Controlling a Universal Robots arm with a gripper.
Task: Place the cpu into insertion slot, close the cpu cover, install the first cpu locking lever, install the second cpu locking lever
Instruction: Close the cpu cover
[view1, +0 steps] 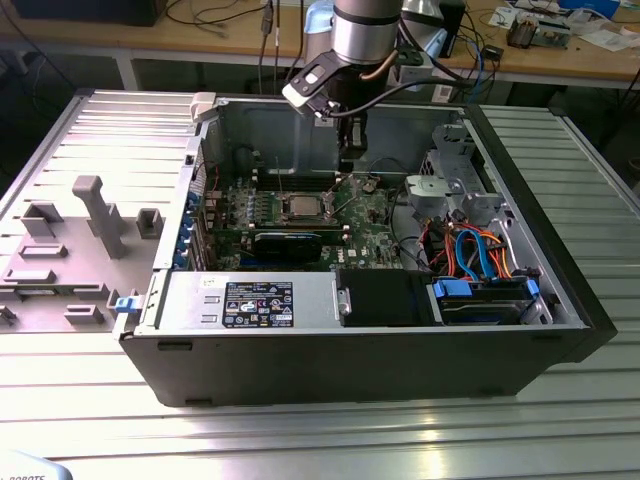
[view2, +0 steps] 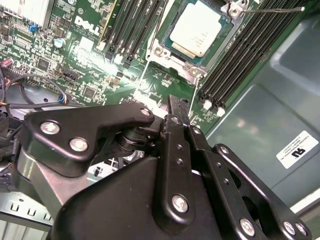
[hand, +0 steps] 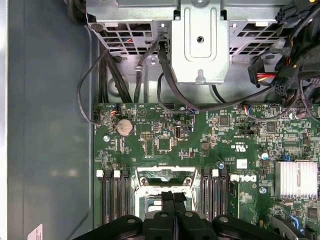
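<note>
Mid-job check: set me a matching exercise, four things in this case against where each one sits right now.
Things:
1 cpu
2 gripper
3 round battery
4 grey stand

Places or states:
A outside the case, at the exterior view's left
B in the socket, between the memory slots
C on the green board, between socket and drive cage
D above the board near the socket, fingers shut, holding nothing

Pairs: 1-B; 2-D; 3-C; 4-A
</note>
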